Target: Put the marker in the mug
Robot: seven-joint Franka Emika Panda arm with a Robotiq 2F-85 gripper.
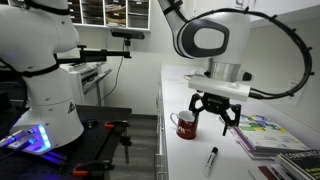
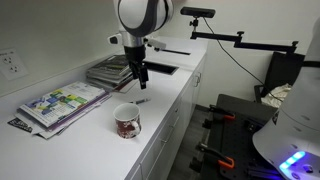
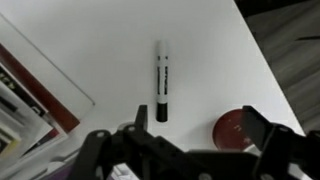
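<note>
The marker [image 3: 161, 80] lies flat on the white counter, white body with its black cap end toward me in the wrist view. It also shows in both exterior views [image 1: 212, 158] [image 2: 143, 99]. The dark red mug [image 1: 186, 125] [image 2: 127, 121] stands upright on the counter a short way from the marker; the wrist view shows it from above [image 3: 238, 130]. My gripper [image 1: 211, 127] [image 2: 142, 86] [image 3: 176, 128] hangs open and empty above the counter, over the marker's cap end, with the mug just beside one finger.
Colourful magazines and books [image 1: 265, 135] [image 2: 60, 100] lie on the counter, with a further stack [image 2: 112, 70] behind the gripper; their edges show in the wrist view [image 3: 25, 100]. The counter's edge [image 1: 160, 130] drops to the floor. My own base [image 1: 45, 70] stands beyond it.
</note>
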